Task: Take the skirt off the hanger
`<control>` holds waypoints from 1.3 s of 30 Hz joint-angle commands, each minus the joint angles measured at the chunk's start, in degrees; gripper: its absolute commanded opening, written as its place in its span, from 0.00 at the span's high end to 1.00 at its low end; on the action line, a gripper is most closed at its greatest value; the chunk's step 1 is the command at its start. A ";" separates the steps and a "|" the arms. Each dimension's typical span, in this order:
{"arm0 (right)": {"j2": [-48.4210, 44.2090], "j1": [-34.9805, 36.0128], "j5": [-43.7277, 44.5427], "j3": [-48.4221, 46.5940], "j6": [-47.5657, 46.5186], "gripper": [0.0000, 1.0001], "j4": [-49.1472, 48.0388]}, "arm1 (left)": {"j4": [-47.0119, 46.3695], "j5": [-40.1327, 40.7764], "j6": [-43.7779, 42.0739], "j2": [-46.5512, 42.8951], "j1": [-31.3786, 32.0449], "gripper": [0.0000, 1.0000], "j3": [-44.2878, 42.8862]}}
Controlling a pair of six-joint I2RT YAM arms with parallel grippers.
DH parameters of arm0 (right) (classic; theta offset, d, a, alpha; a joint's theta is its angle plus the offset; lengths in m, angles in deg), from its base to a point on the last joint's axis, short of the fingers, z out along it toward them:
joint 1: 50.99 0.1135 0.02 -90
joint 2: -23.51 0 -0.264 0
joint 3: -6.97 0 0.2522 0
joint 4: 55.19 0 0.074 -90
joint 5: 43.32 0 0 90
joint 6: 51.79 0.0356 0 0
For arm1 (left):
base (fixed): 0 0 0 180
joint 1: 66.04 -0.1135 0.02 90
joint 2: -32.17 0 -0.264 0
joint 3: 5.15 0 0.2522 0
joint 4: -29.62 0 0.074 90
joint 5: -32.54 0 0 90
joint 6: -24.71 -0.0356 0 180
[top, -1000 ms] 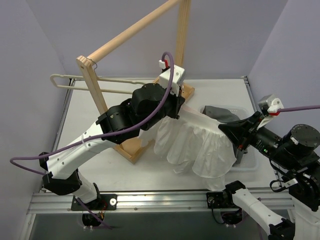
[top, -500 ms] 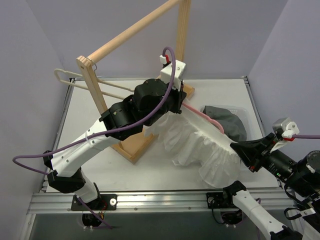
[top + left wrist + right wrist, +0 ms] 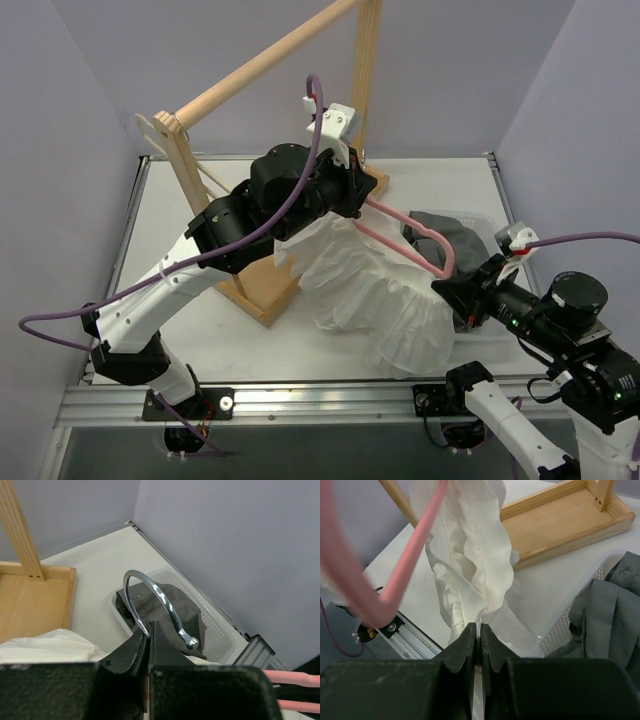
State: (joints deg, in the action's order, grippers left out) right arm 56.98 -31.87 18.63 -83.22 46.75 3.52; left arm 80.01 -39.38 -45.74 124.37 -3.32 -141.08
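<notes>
Nearest, right gripper: jaws pinched shut on the skirt's edge, at 4 o'clock above the table.
Skirt: white, ruffled, hanging over mid-table from centre out to 4 o'clock; its upper end runs in under the left arm, and I cannot tell whether it is still attached there.
Hanger: pink, slung above the skirt, right end bare.
Basket: white mesh at 3 o'clock with a grey garment inside; the right arm covers its near side.
Left gripper: jaws clamped on the stem of the hanger's metal hook.
Rack: wooden, base at 10 o'clock, partly hidden by the left arm.
Change: half a second back the skirt was stretched out towards 4 o'clock; the right gripper has since come inward, the cloth has bunched, and more pink hanger shows.
</notes>
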 commanded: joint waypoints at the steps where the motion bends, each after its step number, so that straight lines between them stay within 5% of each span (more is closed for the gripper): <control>1: 1.15 -0.31 -2.09 1.62 2.97 1.00 -10.22 | -6.12 -5.15 3.38 -6.41 -0.49 0.98 0.70; 10: 7.03 -0.22 -4.47 11.55 10.44 1.00 -28.84 | -18.51 -17.73 12.43 -13.62 -0.58 0.98 11.25; 18: 21.36 1.36 -8.24 8.32 15.80 1.00 -47.30 | -23.70 -24.58 18.59 -12.93 -0.23 0.98 14.50; 39: 55.11 5.59 5.99 -11.90 12.91 1.00 -52.86 | -24.05 -28.89 20.97 -11.52 1.27 0.98 11.69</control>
State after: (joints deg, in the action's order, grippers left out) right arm 109.72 -25.71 17.73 -91.81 61.70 -45.47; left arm 61.27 -63.18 -28.50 115.02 -3.61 -126.08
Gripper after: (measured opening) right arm 0.016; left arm 0.052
